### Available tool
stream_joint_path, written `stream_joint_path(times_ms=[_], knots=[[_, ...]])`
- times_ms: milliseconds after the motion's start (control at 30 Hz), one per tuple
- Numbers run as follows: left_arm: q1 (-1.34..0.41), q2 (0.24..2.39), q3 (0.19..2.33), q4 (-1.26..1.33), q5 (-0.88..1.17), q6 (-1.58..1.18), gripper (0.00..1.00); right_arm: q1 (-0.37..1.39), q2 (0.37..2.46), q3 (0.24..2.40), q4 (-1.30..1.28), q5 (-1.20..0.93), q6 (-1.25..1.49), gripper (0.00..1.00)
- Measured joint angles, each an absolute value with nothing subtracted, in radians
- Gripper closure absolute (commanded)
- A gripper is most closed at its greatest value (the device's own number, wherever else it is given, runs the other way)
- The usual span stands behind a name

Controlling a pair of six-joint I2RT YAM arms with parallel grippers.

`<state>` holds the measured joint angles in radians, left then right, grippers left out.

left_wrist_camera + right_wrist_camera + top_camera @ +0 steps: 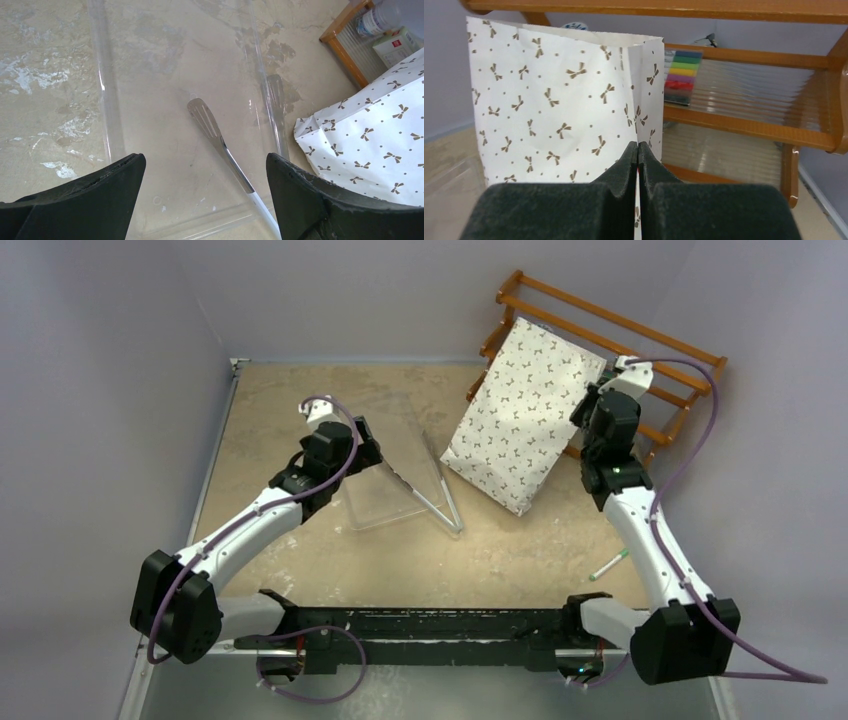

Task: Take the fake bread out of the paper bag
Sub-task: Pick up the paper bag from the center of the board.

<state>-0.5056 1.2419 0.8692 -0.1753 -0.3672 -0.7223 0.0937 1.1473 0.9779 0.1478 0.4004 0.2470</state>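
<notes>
White paper bag (525, 425), bow-printed, leans on the wooden rack (600, 312) at one o'clock of the desk (520, 550); the right hand (588, 408) sits at its three-o'clock edge. Left wrist view: the left hand (205, 200) gapes over the clear tray (107, 100) and metal tongs (212, 130), holding nothing. Right wrist view: fingers shut, apparently pinching the bag's side fold. No fake bread shows anywhere — presumably it is inside. So thin a pinch could slip or tear the paper — tugging might topple the bag.

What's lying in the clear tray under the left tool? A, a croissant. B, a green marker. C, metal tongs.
C: the left wrist view shows metal tongs with one ribbed blade resting inside the clear tray, below the open left tool.
</notes>
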Motion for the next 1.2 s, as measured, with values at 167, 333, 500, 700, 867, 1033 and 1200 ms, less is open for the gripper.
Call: stream_joint_path(times_ms=[167,333,500,700,867,1033,1200], knots=[[-0.506,1.246,0.894,-0.183,-0.359,-0.724,0.07,0.194,1.074,0.941,0.142,0.406,0.221,1.0],[-0.506,1.269,0.984,-0.199,-0.345,-0.725,0.06,0.278,1.028,0.917,0.138,0.421,0.199,1.0],[-0.506,1.314,1.107,-0.218,-0.336,-0.726,0.06,0.352,0.947,0.861,0.142,0.428,0.17,1.0],[-0.506,1.39,1.281,-0.274,-0.318,-0.743,0.05,0.453,0.859,0.818,0.162,0.423,0.109,1.0],[-0.506,1.457,1.424,-0.318,-0.292,-0.751,0.04,0.503,0.817,0.801,0.173,0.394,0.042,1.0],[-0.506,1.547,1.592,-0.369,-0.229,-0.766,0.03,0.533,0.81,0.799,0.186,0.363,-0.03,1.0],[-0.506,1.65,1.753,-0.403,-0.127,-0.783,0.02,0.543,0.81,0.8,0.187,0.322,-0.115,1.0]])
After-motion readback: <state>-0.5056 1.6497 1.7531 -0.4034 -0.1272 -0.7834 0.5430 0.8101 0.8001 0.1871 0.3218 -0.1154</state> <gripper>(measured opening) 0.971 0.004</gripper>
